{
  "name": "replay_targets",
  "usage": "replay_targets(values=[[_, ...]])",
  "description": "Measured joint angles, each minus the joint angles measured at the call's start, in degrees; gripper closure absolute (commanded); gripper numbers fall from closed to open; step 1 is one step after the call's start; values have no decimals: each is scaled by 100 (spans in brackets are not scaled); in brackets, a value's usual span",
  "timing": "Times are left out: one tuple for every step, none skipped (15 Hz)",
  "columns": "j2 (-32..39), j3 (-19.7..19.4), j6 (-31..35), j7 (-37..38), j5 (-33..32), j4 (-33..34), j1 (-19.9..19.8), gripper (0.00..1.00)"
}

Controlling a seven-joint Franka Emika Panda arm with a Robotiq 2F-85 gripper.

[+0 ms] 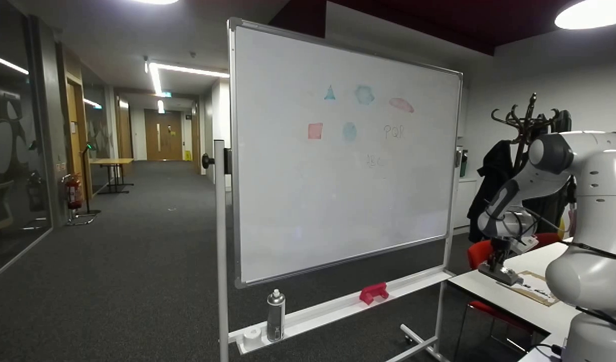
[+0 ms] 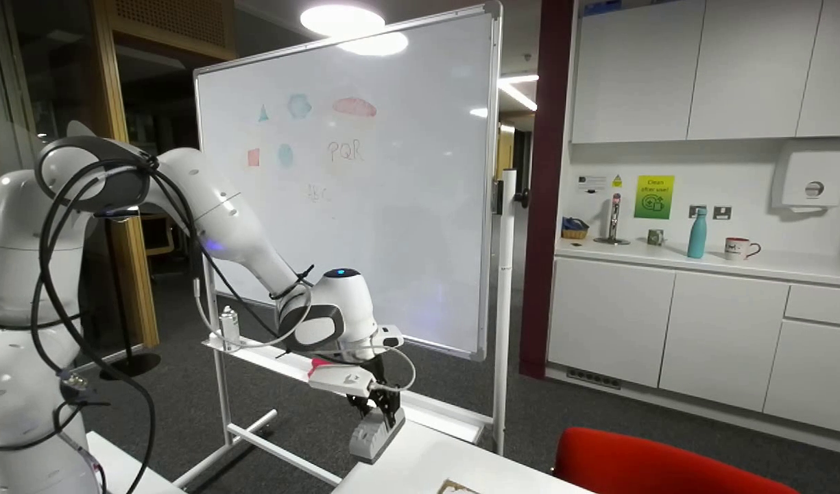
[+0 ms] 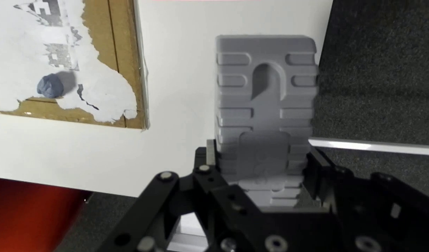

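My gripper is shut on a grey ribbed eraser block, with one finger on each long side. In both exterior views the block hangs below the fingers at the edge of the white table. I cannot tell whether it touches the table. A brown board with torn white paper lies on the table beside it, with a blue-grey lump on it. The whiteboard bears faint blue and red shapes and the letters PQR and ABC.
The whiteboard's lower tray holds a spray can, a white roll and a red holder. A red chair stands by the table. A counter with a teal bottle and a mug is behind.
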Motion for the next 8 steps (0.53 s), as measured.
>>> replay_targets(values=[[2,-228,-117,465,-411,15,308,67],[1,-413,-233,873,-751,25,587,67],[2,-554,-340,1213,-1028,26,840,67],[2,-650,-411,1483,-1247,18,1045,67],[2,-712,-451,1689,-1422,1,1211,67],[1,-759,-459,1847,-1573,-27,1347,67],[-2,-794,-459,1973,-1709,-66,1461,67],[-10,-821,-459,2072,-1838,-113,1549,67]])
